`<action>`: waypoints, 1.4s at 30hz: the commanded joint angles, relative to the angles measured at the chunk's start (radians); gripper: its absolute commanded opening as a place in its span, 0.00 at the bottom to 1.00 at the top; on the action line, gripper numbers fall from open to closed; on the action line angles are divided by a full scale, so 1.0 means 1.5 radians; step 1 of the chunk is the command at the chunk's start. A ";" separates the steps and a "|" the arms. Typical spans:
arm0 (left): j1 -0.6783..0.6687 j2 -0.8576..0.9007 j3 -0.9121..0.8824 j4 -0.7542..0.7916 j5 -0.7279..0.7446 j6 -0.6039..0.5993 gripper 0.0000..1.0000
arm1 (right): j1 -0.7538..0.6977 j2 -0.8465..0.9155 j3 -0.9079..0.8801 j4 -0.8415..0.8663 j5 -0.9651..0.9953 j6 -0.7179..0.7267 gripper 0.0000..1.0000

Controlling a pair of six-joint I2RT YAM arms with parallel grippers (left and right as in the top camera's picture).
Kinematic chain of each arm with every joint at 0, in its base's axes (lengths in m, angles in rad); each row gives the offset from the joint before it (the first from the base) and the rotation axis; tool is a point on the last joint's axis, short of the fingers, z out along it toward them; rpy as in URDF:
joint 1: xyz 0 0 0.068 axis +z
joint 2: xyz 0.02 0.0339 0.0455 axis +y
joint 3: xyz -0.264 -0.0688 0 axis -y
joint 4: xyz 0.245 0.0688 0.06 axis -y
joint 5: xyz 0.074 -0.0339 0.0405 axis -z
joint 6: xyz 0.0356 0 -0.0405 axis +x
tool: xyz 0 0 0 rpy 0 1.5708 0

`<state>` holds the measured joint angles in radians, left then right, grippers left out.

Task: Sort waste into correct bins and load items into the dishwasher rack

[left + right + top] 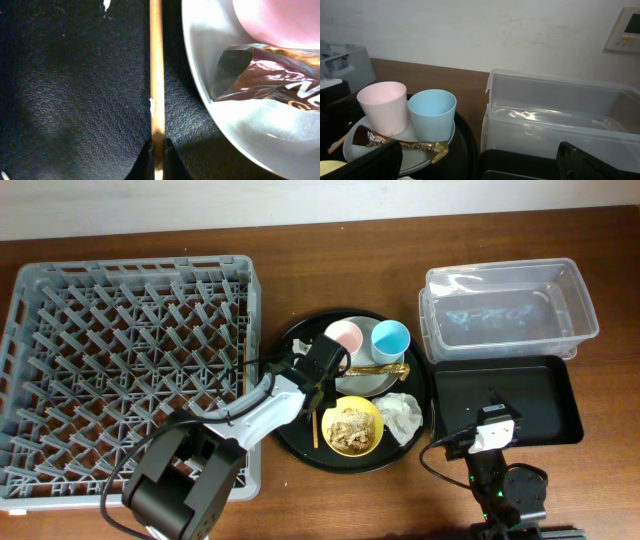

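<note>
Grey dishwasher rack point(130, 370) fills left of tabletop point(310, 280) | round black tray point(75, 100) beside it | right end effector point(480, 155) spread wide above shallow black tray point(540, 385) | plate point(240, 130) bearing pink cup point(280, 20), wrapper point(270, 75) | chopstick point(157, 75) on round tray, just beside plate's rim, pinched by left end effector point(158, 150)

The brown table point(330, 270) before me carried the grey rack point(130, 270) at left, the round black tray point(405, 450) centrally, and the clear tub point(585, 300) and shallow black tray point(550, 405) at right.
</note>
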<state>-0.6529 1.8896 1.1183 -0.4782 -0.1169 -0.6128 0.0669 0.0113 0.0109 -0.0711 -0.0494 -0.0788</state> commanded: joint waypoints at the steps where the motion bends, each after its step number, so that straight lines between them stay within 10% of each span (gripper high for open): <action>1: 0.004 -0.003 0.024 -0.016 -0.002 0.000 0.00 | -0.001 -0.003 -0.004 -0.003 0.004 0.001 0.99; 11: 0.121 -0.333 0.042 -0.127 -0.045 0.230 0.00 | -0.001 -0.003 -0.004 -0.003 0.004 0.001 0.99; 23: 0.267 -0.169 0.040 -0.196 -0.045 0.271 0.01 | -0.001 -0.003 -0.004 -0.003 0.004 0.001 0.99; 28: 0.267 -0.163 0.047 -0.196 -0.045 0.271 0.45 | -0.001 -0.003 -0.004 -0.003 0.004 0.001 0.99; 35: 0.267 -0.258 0.184 -0.334 -0.042 0.247 0.61 | -0.001 -0.003 -0.004 -0.003 0.004 0.001 0.99; 37: 0.267 -0.327 0.203 -0.354 -0.042 0.237 0.95 | -0.001 -0.003 -0.004 -0.003 0.004 0.001 0.99; 42: 0.267 -0.450 0.203 -0.369 -0.042 0.238 0.99 | -0.001 -0.003 -0.004 -0.003 0.000 0.005 0.99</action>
<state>-0.2584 1.2751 1.4086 -1.0222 -0.1734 -0.2474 0.0669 0.0113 0.0109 -0.0715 -0.0494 -0.0792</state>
